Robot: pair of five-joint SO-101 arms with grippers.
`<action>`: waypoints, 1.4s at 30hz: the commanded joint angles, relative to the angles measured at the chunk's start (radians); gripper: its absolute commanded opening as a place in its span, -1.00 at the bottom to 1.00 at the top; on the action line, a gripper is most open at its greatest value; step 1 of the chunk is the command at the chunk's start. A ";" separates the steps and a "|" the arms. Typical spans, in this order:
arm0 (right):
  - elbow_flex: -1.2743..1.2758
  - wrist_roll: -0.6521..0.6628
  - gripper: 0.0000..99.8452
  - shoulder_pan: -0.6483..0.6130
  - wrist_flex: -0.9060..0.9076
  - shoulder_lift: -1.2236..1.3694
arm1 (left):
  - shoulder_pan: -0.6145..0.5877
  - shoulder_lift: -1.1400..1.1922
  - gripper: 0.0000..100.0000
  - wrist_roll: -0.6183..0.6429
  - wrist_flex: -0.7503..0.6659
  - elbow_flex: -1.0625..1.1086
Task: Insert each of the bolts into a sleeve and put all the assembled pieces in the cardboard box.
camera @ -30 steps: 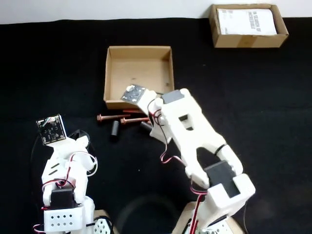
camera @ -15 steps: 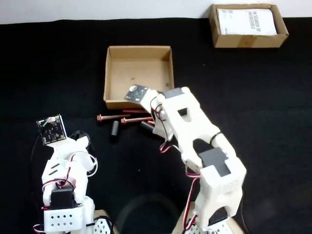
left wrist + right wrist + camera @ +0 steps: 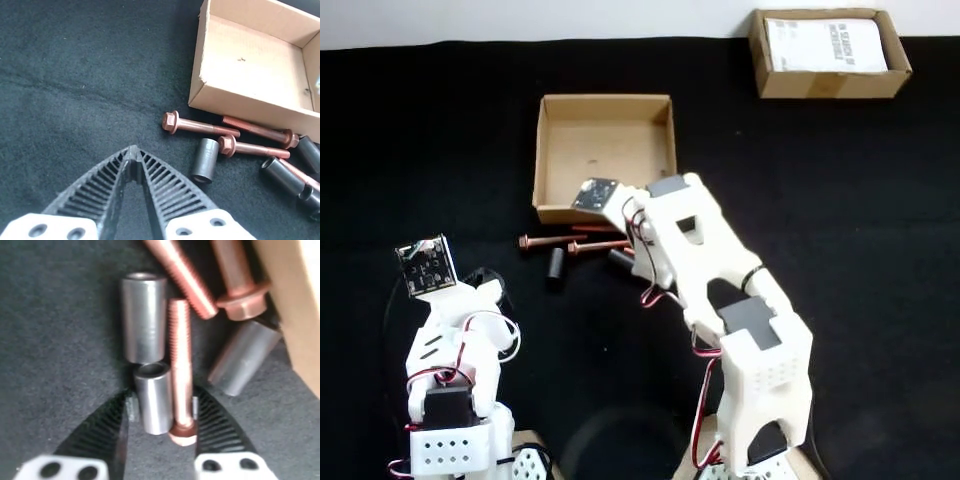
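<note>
Currently one bolt (image 3: 181, 370) lies flat on the counter (image 3: 840, 260), touching a sleeve (image 3: 155, 397) side by side, both between the spread fingers of the right pincer (image 3: 162, 405). Looks like the pick step; nothing mated yet. Closing now would likely take both, so I'd shift to straddle one alone. Cardboard box (image 3: 610, 150) just beyond, no assemblies inside. Left pincer (image 3: 134, 150) pressed together, hovering over the counter, apart from the parts.

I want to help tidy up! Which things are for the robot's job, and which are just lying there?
For the job:
bolts
sleeves
empty box

Just lying about:
far box
paper inside it
</note>
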 commanded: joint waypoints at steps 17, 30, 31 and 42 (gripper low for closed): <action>-0.427 0.005 -0.60 -0.036 0.453 0.008 | -0.007 -0.010 -0.98 -0.006 0.003 0.016; -0.272 0.002 -0.60 -0.101 0.372 0.008 | -0.007 -0.010 -0.98 -0.006 0.003 0.016; -0.269 0.002 -0.60 -0.102 0.371 0.008 | -0.007 -0.010 -0.98 -0.006 0.003 0.016; -0.274 0.002 -0.60 -0.087 0.325 0.124 | -0.007 -0.010 -0.98 -0.006 0.003 0.016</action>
